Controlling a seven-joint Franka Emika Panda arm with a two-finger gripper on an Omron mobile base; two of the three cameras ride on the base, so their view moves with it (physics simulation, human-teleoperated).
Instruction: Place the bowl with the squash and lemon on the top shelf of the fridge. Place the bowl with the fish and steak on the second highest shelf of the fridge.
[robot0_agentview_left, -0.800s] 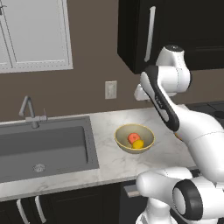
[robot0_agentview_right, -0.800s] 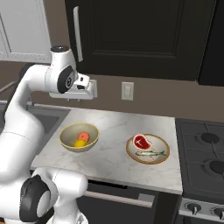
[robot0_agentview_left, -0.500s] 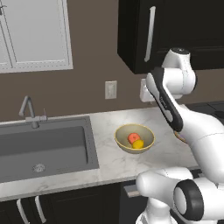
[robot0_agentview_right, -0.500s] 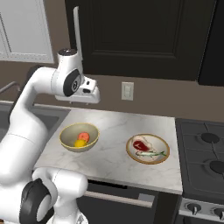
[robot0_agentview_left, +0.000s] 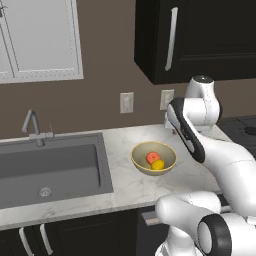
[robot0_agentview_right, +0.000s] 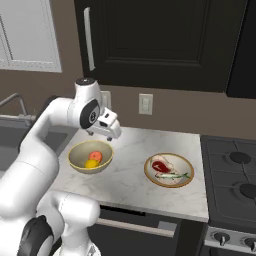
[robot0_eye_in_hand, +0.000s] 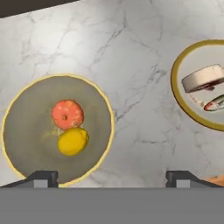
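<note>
Hand view looks straight down on the white marble table, with the deep tan ceramic bowl at lower left and the wide, shallow cream dish with a tan rim at the right edge. In the bowl lie the small round orange-red squash and, touching it, the bright yellow oval lemon. On the dish sit the thick red steak with a whitish fat edge and the slim greenish-grey fish. The end effector hangs above the table with its jaws spread wide and nothing between them; one dark fingertip lies over the bowl's near rim and the other over bare marble.

In the right base view the end effector sits just above and behind the bowl, well apart from the dish.

Risks, as I judge them: a descent from this offset could press one finger on the rim and tip the bowl, rolling the two loose fruits out. A pinch on the thin rim alone may let the loaded bowl swing or slip during the carry. Neither bowl has been lifted, and the tall black cabinet front with a long silver handle behind looks closed, so a carried bowl could strike it.
</note>
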